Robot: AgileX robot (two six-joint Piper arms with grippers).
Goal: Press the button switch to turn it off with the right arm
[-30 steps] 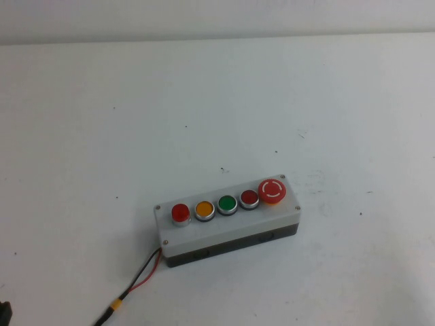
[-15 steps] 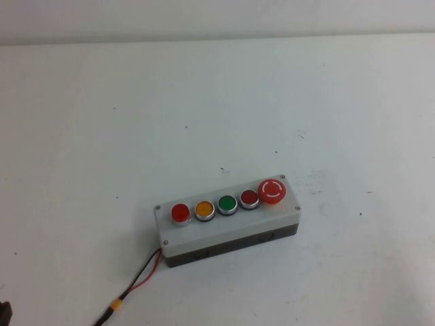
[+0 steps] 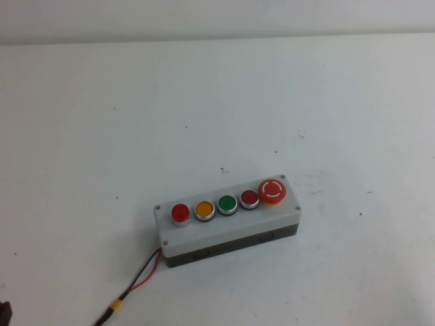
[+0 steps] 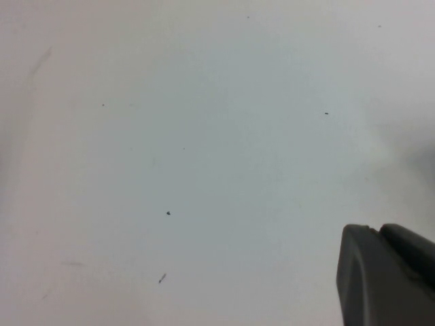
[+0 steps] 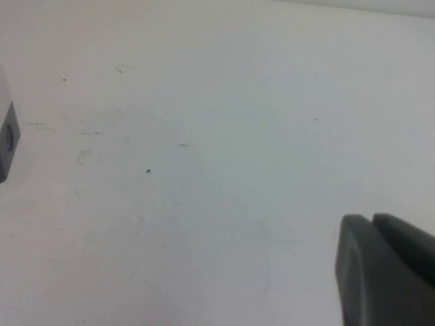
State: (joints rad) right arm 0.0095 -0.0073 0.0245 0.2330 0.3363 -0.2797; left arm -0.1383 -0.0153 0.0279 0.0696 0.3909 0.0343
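The grey five-button box (image 3: 224, 236) lies on the white table, just below centre in the high view. The button switch (image 3: 180, 213), bright red with a silver rim, is the box's left end button. Neither arm reaches into the high view. My right gripper (image 5: 371, 219) shows only in the right wrist view, its two dark fingers pressed together over bare table, with a corner of the box (image 5: 7, 139) at that view's edge. My left gripper (image 4: 376, 229) shows in the left wrist view, fingers together, over bare table.
On the box, after the button switch, come an orange button (image 3: 204, 209), a green button (image 3: 227, 204), a darker red button (image 3: 249, 198) and a large red mushroom button (image 3: 272, 191). Red and black wires (image 3: 139, 278) leave the box's left end toward the front edge.
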